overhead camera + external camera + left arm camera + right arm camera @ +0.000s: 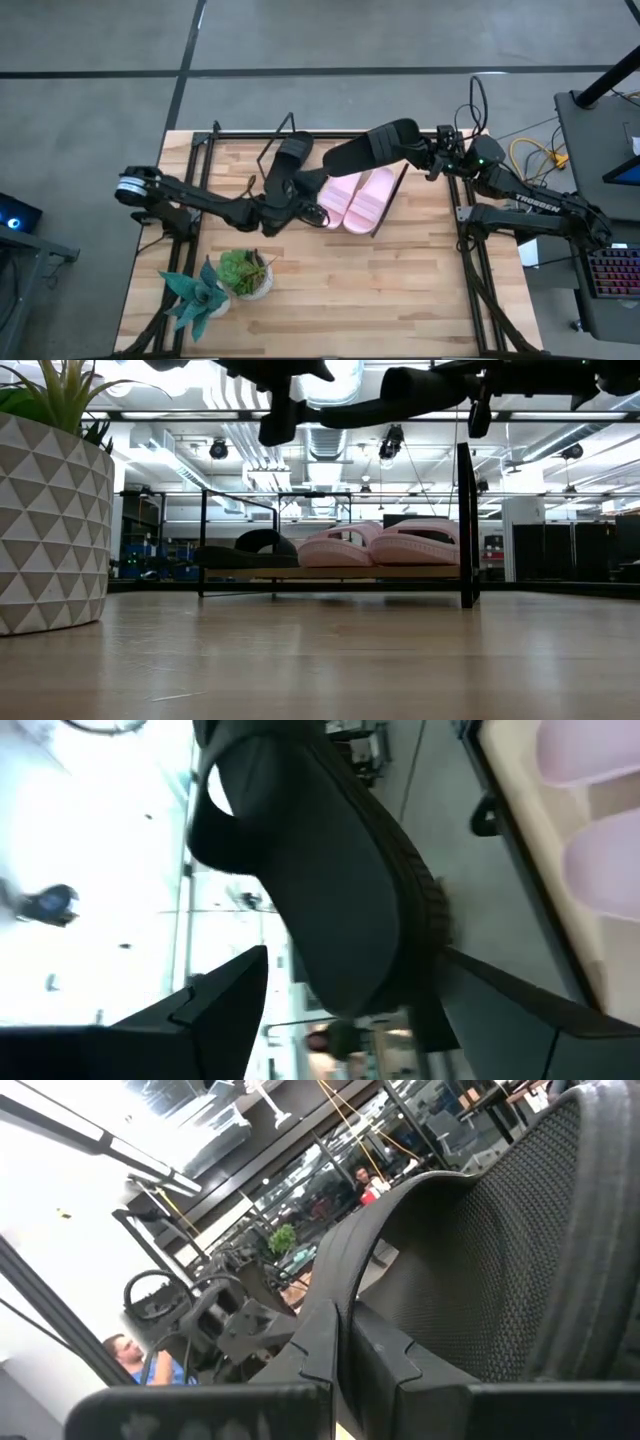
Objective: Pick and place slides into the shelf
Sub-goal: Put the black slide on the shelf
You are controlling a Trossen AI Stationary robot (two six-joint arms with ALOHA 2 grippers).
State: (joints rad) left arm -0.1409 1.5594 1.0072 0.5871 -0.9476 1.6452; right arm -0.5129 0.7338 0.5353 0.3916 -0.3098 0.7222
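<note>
The shelf [340, 572] stands at the table's far middle. On its board rest two pale pink slides [360, 197], side by side, and left of them one black slide [288, 165], all sole down; they also show in the low view [390, 546] [250, 548]. My right gripper [428, 152] is shut on the second black slide [372, 148], high above the shelf. My left gripper [310, 210] is open, raised beside the pink slides. In its wrist view its fingers [220, 1005] stand apart on either side of the lifted slide's near end [350, 920]. My right gripper holds the lifted black slide at its end toward the table's right, where the strap meets the sole [345, 1315]; the fingers [315, 1365] largely hide the hold. It comes level from the table's right. The slide is level, sole down, clear of the shelf, reaching left.
Two potted plants [245, 272] [195, 295] stand at the table's near left; the patterned pot looms at the left of the low view [50, 520]. The arm mounts run along the table's left and right edges. A person [125, 1352] shows in the room beyond.
</note>
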